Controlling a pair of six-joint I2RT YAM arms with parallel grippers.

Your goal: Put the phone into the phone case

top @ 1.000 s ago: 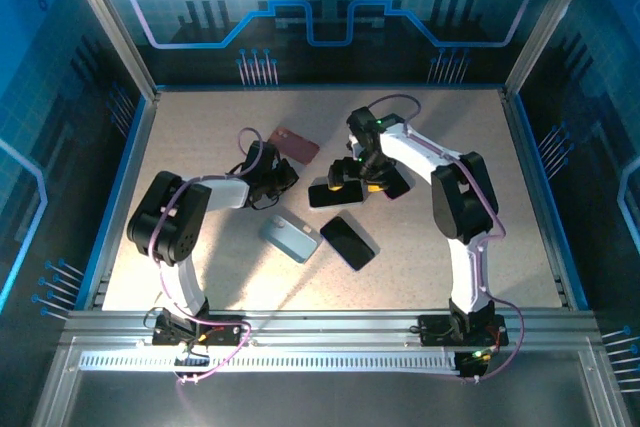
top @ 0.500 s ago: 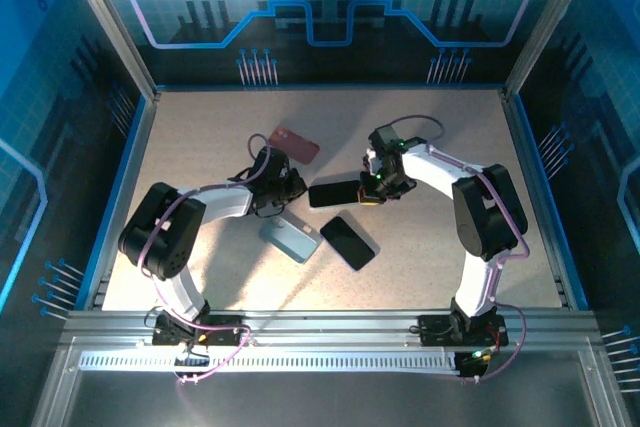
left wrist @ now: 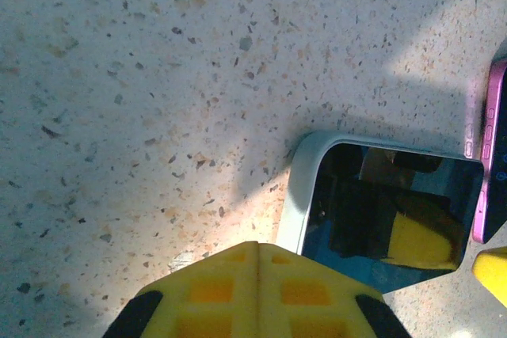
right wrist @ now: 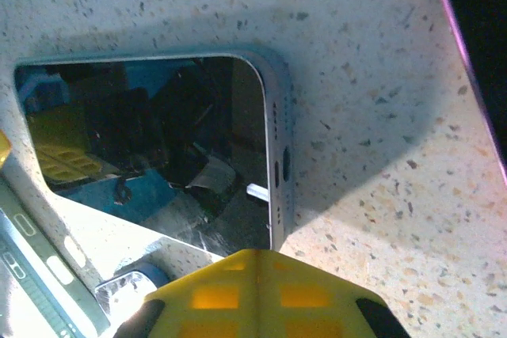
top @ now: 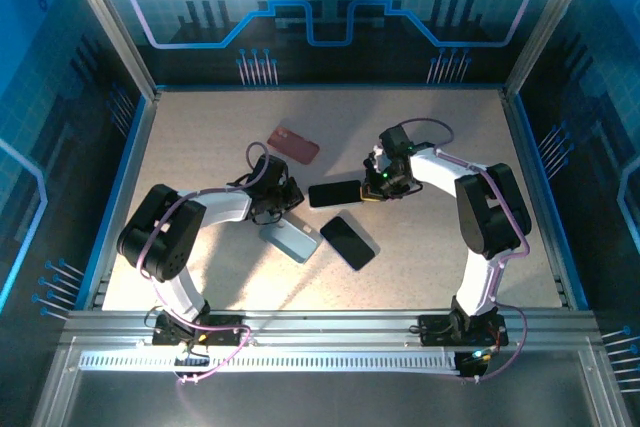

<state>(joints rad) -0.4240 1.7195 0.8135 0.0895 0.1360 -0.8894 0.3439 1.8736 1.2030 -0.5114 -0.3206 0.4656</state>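
The phone (top: 335, 193) is a slim slab with a glossy black screen, a pale silvery-blue rim and rounded corners. It lies flat and face up near the middle of the tabletop (top: 200, 147). Its long axis runs almost from 9 to 3 o'clock in the top view, the 3 o'clock end tipped slightly toward the far side. In the right wrist view, the short edge with the port and speaker holes is the end nearest the right fingers (right wrist: 214, 298). These sit at that 3 o'clock end, pressed together and holding nothing; whether they touch the rim is unclear. The left fingers (left wrist: 214, 290) are likewise closed on nothing, near the phone's 9 o'clock end but apart from it. A pale blue case (top: 289, 239) lies close at 7 o'clock of the phone, a second black phone (top: 348, 242) at 5 o'clock, and a maroon case (top: 293, 144) at 11 o'clock.
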